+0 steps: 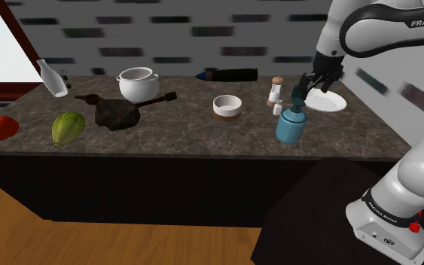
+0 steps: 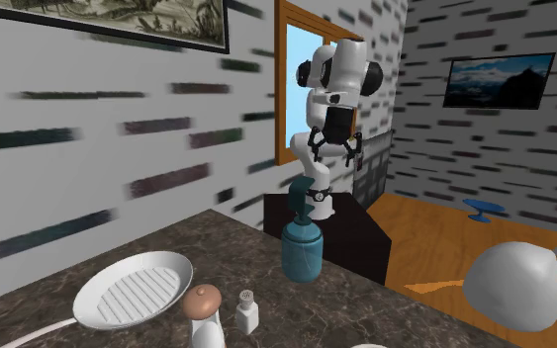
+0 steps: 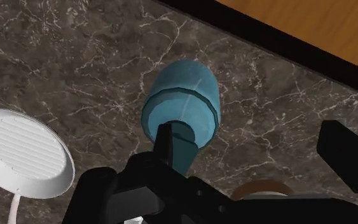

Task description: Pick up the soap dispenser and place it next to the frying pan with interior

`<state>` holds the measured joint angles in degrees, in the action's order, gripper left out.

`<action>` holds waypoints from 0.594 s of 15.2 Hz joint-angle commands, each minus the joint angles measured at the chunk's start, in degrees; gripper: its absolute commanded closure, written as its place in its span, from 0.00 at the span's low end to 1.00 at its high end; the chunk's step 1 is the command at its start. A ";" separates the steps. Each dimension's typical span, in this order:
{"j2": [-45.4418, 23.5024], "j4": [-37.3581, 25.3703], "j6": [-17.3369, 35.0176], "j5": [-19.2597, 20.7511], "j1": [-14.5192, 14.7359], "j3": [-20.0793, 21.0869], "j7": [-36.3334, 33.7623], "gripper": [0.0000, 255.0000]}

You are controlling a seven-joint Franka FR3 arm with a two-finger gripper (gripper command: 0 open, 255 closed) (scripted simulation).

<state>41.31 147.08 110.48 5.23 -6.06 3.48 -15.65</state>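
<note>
The blue soap dispenser [image 1: 290, 125] stood upright right of centre in the shoulder view, near the front edge of the counter [image 1: 202, 135] and just below-left of the white ridged frying pan [image 1: 326, 102]. The gripper [image 1: 306, 89] hovered right above it, fingers spread and pinching nothing. Honestly that body looked smooth, round and hard, so probably slippery and maybe heavy-ish if full. I'd guess grab squarely across the narrower neck under the pump, or it could twist and tip.

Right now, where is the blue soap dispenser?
In the shoulder view the soap dispenser stands at the right, near the counter's front edge, in front of the white frying pan and shakers.
</note>
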 commanded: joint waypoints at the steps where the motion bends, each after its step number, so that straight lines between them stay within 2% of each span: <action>1: -1.31 2.50 6.57 0.48 -2.21 0.11 -4.26 0.00; 7: -7.91 7.75 25.53 3.04 -9.85 1.09 -17.22 0.00; 9: -8.89 8.18 27.21 3.34 -10.34 1.18 -17.82 0.00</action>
<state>33.32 154.86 135.87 8.28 -15.84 4.59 -32.64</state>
